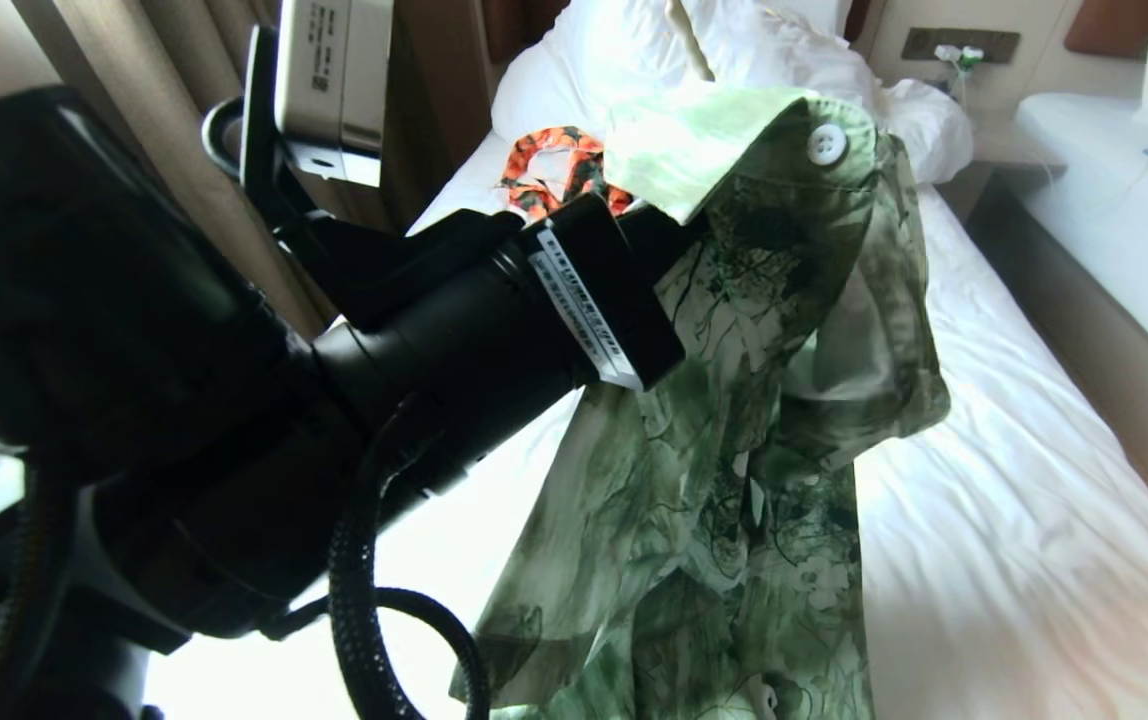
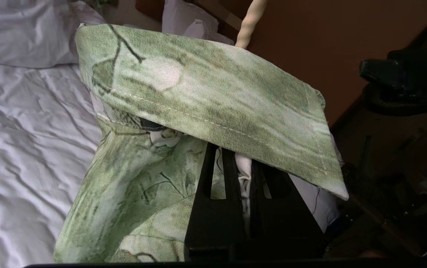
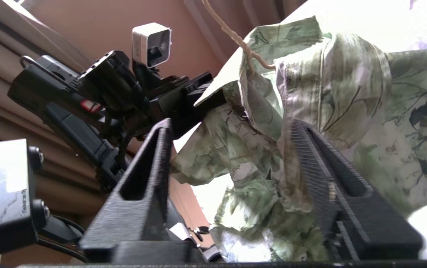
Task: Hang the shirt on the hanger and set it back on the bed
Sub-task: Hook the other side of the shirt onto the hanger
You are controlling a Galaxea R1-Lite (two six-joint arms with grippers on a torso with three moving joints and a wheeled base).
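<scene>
The left claw (image 2: 241,178), pinching the shirt (image 1: 734,400) under its collar, holds it over the bed (image 1: 1014,560), apparently hangered already; beside it the right claw (image 3: 232,149) gapes empty; laying down remains.

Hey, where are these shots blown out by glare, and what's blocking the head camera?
Head view: the bed sheet glares white at lower left, and the dark left arm fills the left half. Right wrist view: window light bleaches the upper right behind the shirt. Left wrist view: evenly lit, right side in shadow.
</scene>
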